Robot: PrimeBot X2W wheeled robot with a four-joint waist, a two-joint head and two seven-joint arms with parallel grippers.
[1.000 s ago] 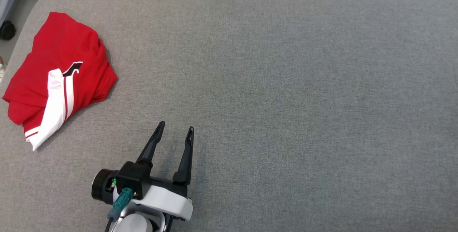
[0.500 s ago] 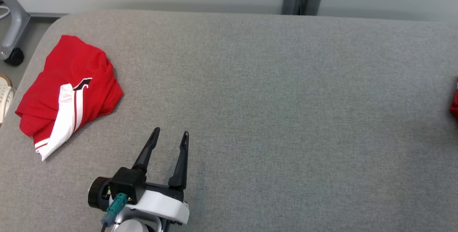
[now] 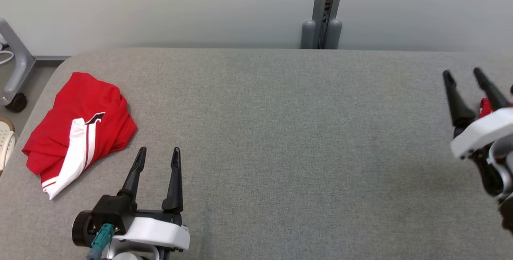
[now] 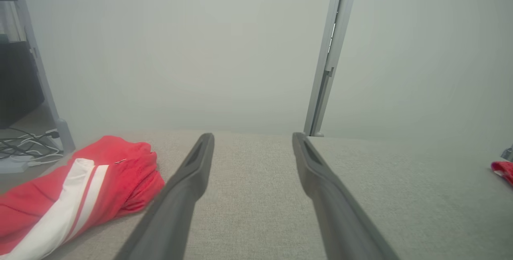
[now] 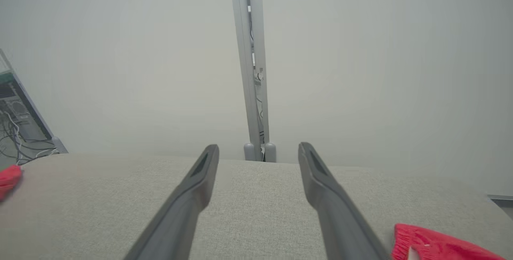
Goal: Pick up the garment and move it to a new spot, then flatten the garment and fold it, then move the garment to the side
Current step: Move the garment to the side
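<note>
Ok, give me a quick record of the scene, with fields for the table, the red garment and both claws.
surface: grey padded table
garment: red with white stripes, loosely folded at the table's left end, not held
left claw: open, empty, near the garment but apart from it
right claw: open, empty, at the table's right end
other: second red cloth beside the right claw

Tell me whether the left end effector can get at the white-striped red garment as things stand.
Probably yes: the left end effector is open, the white-striped red garment lies close on its left, with bare grey surface between them.
</note>
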